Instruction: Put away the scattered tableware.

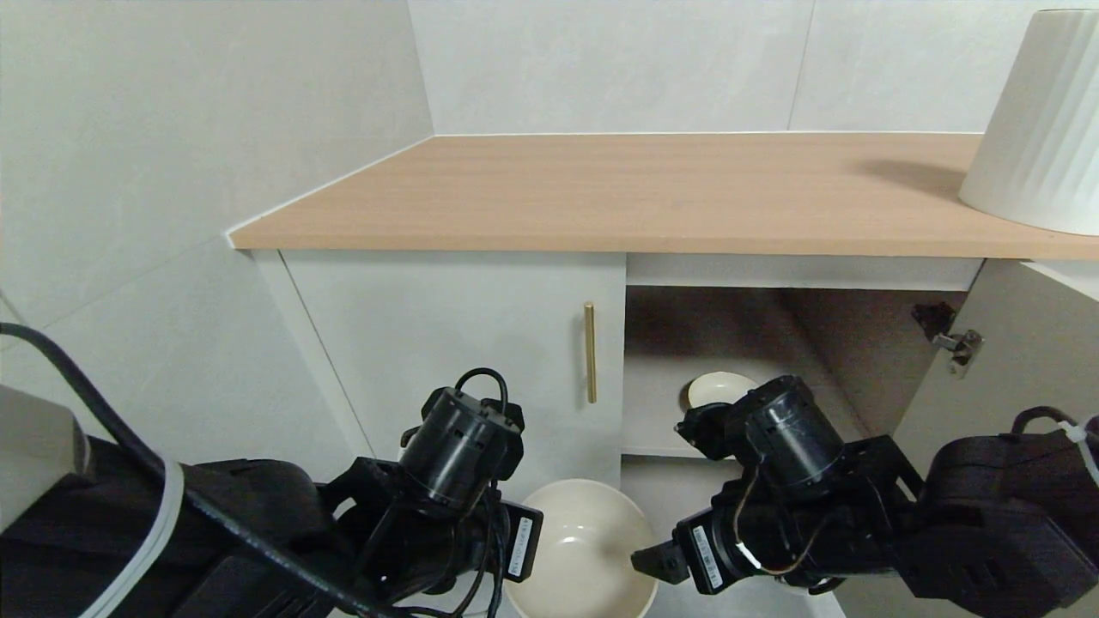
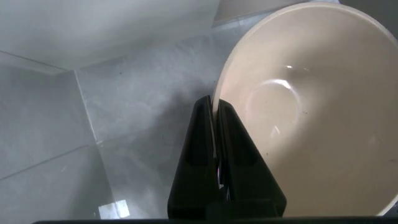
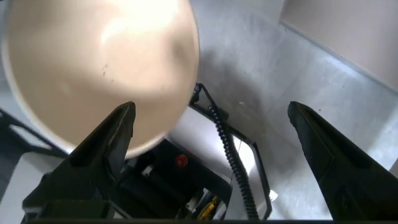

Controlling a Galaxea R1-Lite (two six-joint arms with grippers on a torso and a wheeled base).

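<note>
1. Head view, near the middle: the left gripper [image 2: 216, 112] is clenched on the rim of a cream bowl [image 1: 584, 549], one finger inside the wall and one outside. The bowl hangs mouth-up, low in front of the cabinet [image 1: 455, 343] and above the tiled floor.
2. The bowl looks like glazed ceramic. It is probably stiff, fairly weighty and slick, and would likely break if dropped. The rim is the natural place to pinch it, but a grip on one side alone may let it tip, so a slow, level carry seems wise.
3. The right gripper [image 3: 211, 109] sits just beside the bowl's opposite rim, its jaws spread wide and grasping nothing.
4. The cabinet's left door is closed, with a brass handle [image 1: 590, 352] along its edge. The compartment to the right stands open, and a smaller pale dish [image 1: 717, 388] rests on its shelf. The right arm hides the space below it.
5. The open door [image 1: 1013, 369] swings out at far right. On the wooden countertop [image 1: 601, 189] above stands a white ribbed shade [image 1: 1039, 120].
</note>
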